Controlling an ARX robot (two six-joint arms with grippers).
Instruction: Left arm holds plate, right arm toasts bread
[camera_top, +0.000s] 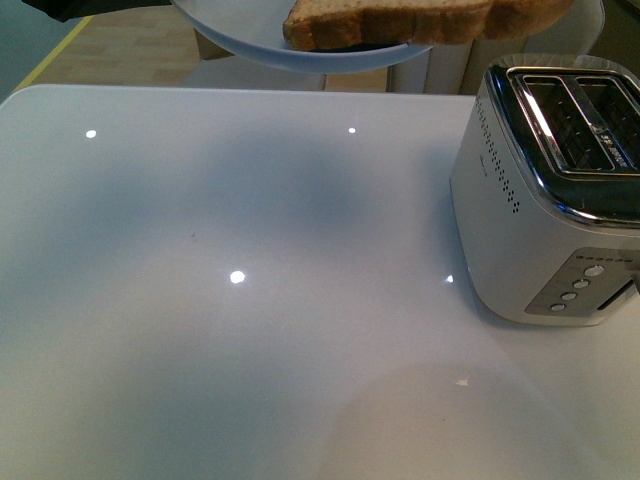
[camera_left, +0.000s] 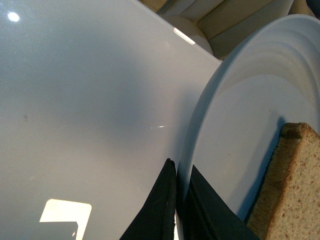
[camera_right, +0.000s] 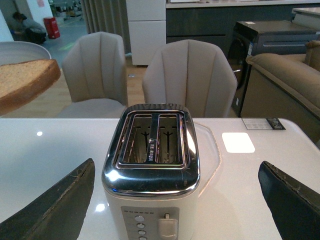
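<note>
Bearing everything — desk (camera_top: 250, 350): white and glossy; the toaster stands on its right side.
Toaster (camera_top: 545, 200): upright with a chrome top, and both slots (camera_right: 150, 140) look empty. The lever and buttons face the robot.
Plate (camera_top: 240, 35): raised clear of the desk at its far side, left of the toaster and about level. It is pinched at the rim.
Bread (camera_top: 420, 22): lies flat on the plate, and one end appears to reach past the rim on the toaster side.
Left end effector (camera_left: 181, 170): closed on the plate's rim, one finger above it and one below.
Right end effector (camera_right: 176, 164): spread wide and holding nothing. It faces the toaster from the robot's side, well apart from the bread.
Step in hand: judged to be the right arm's reach for the slice.
Doing it well: hold the plate level and steady, then bring the open fingers in from the toaster side. Take the bread by the end nearest the rim — lightly, since a slice crushes and sags. Turn it upright before lining it up over a slot.
</note>
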